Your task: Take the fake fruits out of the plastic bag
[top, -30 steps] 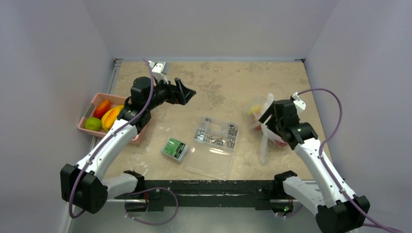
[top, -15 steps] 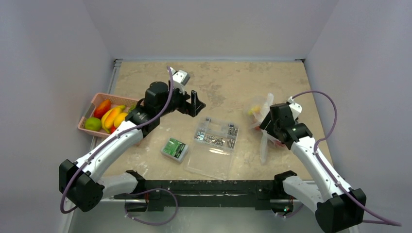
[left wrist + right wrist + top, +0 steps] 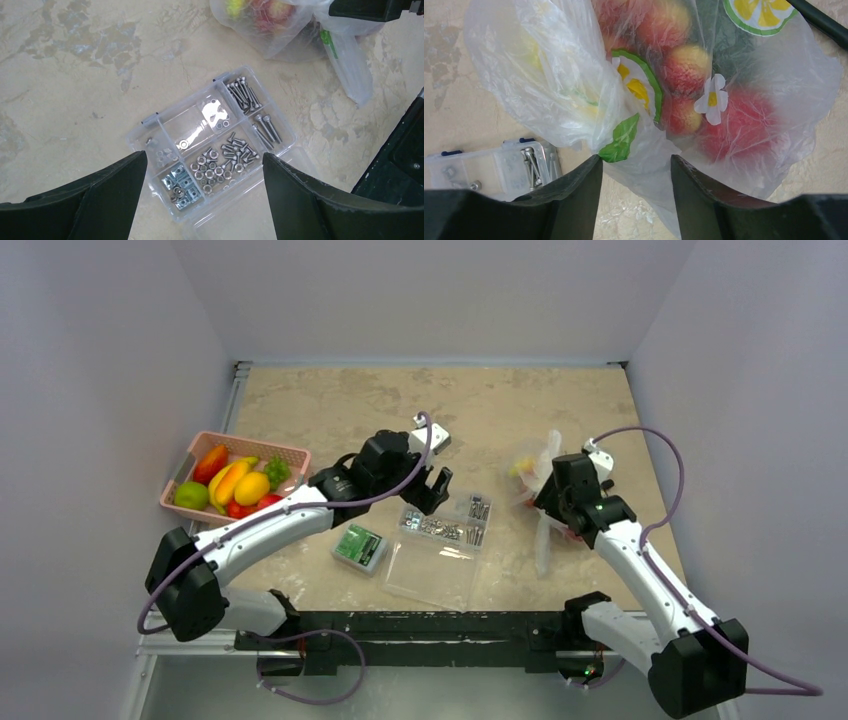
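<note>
The plastic bag (image 3: 541,462) lies crumpled at the right of the table, see-through with lemon-slice prints (image 3: 640,85). Inside it show the fake fruits: red and yellow rounded pieces (image 3: 684,67) and a yellow one (image 3: 517,468). My right gripper (image 3: 635,159) is right at the bag (image 3: 549,75). Its jaws stand part-way apart with a fold of bag film in the gap, not pinched. My left gripper (image 3: 204,156) hangs open and empty over the clear box of metal parts (image 3: 215,145), left of the bag (image 3: 280,30).
A pink basket (image 3: 270,443) at the left holds a mango, a lime and other fruits. The clear parts box (image 3: 445,523) with its open lid (image 3: 430,575) lies mid-table. A small green-and-white box (image 3: 360,546) lies beside it.
My left arm has swung right, from beside the basket to above the parts box. My right gripper's jaws have narrowed around the bag fold.
</note>
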`<action>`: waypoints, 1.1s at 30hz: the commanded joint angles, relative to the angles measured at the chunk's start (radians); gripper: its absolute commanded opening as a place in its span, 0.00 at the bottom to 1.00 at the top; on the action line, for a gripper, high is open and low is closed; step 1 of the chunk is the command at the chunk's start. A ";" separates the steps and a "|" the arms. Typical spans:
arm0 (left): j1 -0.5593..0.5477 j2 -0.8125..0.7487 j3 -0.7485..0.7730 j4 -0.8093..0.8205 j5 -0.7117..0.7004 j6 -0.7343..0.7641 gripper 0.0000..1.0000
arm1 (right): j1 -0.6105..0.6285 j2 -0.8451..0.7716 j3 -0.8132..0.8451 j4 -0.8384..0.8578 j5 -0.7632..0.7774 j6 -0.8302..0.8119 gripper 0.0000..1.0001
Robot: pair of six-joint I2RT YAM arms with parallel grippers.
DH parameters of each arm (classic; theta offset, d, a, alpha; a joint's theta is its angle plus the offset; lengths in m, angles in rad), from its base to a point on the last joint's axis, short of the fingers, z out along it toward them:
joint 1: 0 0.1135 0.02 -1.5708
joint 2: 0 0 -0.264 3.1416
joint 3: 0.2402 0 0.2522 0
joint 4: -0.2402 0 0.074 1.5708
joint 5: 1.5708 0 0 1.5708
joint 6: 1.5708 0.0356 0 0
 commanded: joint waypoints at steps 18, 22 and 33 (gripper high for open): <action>-0.117 0.401 0.317 0.306 -0.002 -0.537 0.84 | 0.002 -0.285 -0.091 0.122 -0.123 0.087 0.00; -0.144 0.517 0.434 0.297 -0.001 -0.536 0.82 | 0.002 -0.246 -0.100 0.135 -0.141 0.072 0.00; -0.145 0.697 0.610 0.206 0.018 -0.557 0.60 | 0.002 -0.237 -0.103 0.090 -0.143 0.048 0.00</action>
